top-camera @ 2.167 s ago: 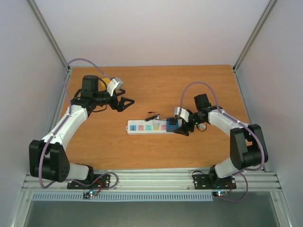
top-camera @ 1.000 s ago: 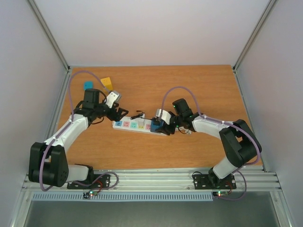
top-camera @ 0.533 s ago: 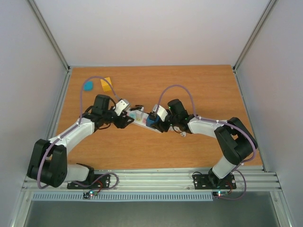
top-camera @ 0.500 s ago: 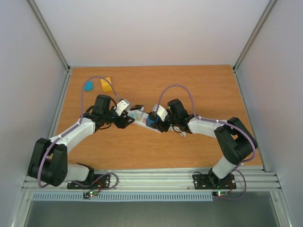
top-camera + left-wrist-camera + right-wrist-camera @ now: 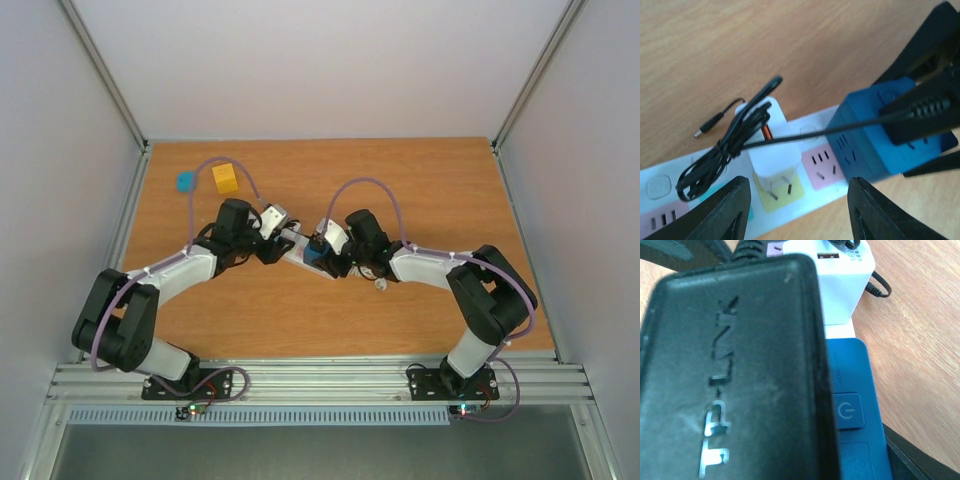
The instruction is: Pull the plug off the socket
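The socket (image 5: 805, 200) is a long white strip with pastel faces, lying slantwise mid-table between both grippers (image 5: 296, 246). A white plug (image 5: 774, 161) sits in its yellow face, with a bundled black cable (image 5: 725, 150) beside it. My left gripper (image 5: 800, 210) is open, its fingers spread along the strip, still short of the white plug. My right gripper (image 5: 318, 256) is shut on a blue block (image 5: 875, 145) at the strip's end. In the right wrist view a black adapter (image 5: 735, 370) hides most of that blue block (image 5: 850, 410).
A yellow cube (image 5: 225, 179) and a small blue piece (image 5: 185, 181) lie at the table's back left. A small clear object (image 5: 380, 286) rests under the right forearm. Wall rails frame the wooden table (image 5: 430, 190).
The right gripper has dragged the strip leftward and turned it slantwise. The left arm has swung in over the strip and its jaws have narrowed.
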`<state>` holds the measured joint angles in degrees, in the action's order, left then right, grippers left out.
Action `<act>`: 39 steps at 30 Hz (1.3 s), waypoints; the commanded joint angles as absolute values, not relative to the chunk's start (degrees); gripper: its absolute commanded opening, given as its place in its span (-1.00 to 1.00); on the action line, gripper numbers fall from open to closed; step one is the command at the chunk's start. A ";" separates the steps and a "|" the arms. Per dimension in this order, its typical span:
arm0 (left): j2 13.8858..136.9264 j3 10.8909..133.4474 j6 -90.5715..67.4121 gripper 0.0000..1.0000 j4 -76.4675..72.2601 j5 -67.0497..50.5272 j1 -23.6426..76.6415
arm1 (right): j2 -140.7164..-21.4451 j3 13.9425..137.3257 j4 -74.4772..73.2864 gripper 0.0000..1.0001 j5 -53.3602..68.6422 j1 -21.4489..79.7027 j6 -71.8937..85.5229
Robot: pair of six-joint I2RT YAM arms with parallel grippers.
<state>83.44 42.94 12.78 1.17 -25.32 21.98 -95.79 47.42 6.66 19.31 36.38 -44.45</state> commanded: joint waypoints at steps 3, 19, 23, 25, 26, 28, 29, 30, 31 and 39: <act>87.27 43.26 10.54 0.03 -8.22 -19.45 24.10 | -99.61 48.57 4.48 -0.26 17.87 38.44 -40.04; 90.65 46.15 8.22 -0.04 -6.22 -14.29 24.68 | -100.45 49.38 3.96 -0.27 17.25 38.87 -39.62; 91.58 46.72 8.26 -0.15 -7.45 -12.99 25.49 | -100.63 49.57 3.78 -0.27 17.14 38.94 -39.54; 91.75 46.84 8.31 -0.21 -7.94 -12.68 26.03 | -100.72 49.59 3.65 -0.28 17.07 39.02 -39.52; 91.75 46.79 8.34 -0.25 -8.18 -12.48 26.21 | -100.79 49.58 3.57 -0.28 17.05 38.98 -39.55; 91.53 46.61 8.35 -0.33 -8.57 -12.04 26.28 | -100.94 49.57 3.44 -0.28 16.88 38.99 -39.41; 91.34 46.42 8.35 -0.36 -8.79 -11.66 26.28 | -100.98 49.59 3.43 -0.28 16.68 38.90 -39.37; 91.01 46.11 8.35 -0.37 -9.27 -11.42 26.28 | -101.05 49.57 3.43 -0.28 16.70 38.92 -39.33; 90.63 45.67 8.31 -0.38 -9.82 -11.28 26.30 | -101.14 49.57 3.38 -0.28 16.58 38.98 -39.22; 86.20 40.59 7.70 -0.54 -16.34 -13.78 26.28 | -102.59 50.96 2.30 -0.31 15.79 39.02 -38.61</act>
